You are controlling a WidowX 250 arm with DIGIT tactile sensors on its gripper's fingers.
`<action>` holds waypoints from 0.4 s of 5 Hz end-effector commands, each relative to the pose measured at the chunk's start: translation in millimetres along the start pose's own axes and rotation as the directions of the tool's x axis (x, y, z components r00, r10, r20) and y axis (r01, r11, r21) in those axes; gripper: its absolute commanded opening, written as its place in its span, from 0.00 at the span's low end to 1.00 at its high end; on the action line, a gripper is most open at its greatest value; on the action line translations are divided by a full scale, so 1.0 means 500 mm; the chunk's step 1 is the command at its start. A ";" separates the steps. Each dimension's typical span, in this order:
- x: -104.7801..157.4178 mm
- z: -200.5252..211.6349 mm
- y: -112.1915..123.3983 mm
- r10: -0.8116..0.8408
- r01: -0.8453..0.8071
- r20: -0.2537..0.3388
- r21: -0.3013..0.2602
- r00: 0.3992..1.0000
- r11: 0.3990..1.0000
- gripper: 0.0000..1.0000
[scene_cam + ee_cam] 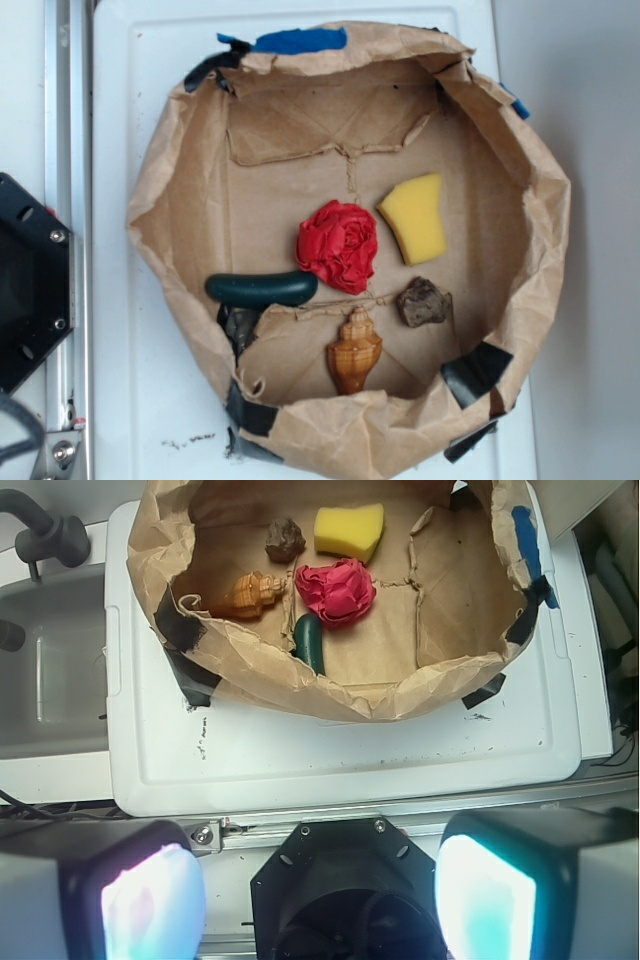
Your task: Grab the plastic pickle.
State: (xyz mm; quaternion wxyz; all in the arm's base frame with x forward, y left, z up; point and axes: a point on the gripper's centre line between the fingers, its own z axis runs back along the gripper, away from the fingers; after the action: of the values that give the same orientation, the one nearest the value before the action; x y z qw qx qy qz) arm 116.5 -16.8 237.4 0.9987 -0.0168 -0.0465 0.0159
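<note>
The plastic pickle [261, 289] is dark green and sausage-shaped. It lies on the floor of a brown paper basin [160, 200], near the left wall, just left of a red crumpled cloth [339, 246]. In the wrist view the plastic pickle [310, 643] shows partly behind the basin's near wall [330, 695]. My gripper [318, 900] is open, its two pale pads far apart with nothing between them. It hovers well back from the basin, above the robot's black base [345, 890]. The exterior view does not show the gripper.
Inside the basin also lie a yellow sponge [414, 217], a brown rock [424, 303] and an orange shell [354, 351]. Black tape patches [476, 371] hold the paper rim. The basin sits on a white lid [340, 755]. A metal rail [68, 150] runs along the left.
</note>
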 end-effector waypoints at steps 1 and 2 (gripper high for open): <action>0.000 0.000 0.000 0.000 0.000 0.000 0.000 1.000 1.000 1.00; 0.098 -0.014 -0.045 0.083 -0.082 0.004 -0.036 0.997 0.996 1.00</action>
State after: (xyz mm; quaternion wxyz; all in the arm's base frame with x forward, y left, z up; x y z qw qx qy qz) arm 165.7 -35.8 224.1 0.9974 -0.0332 -0.0254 0.0594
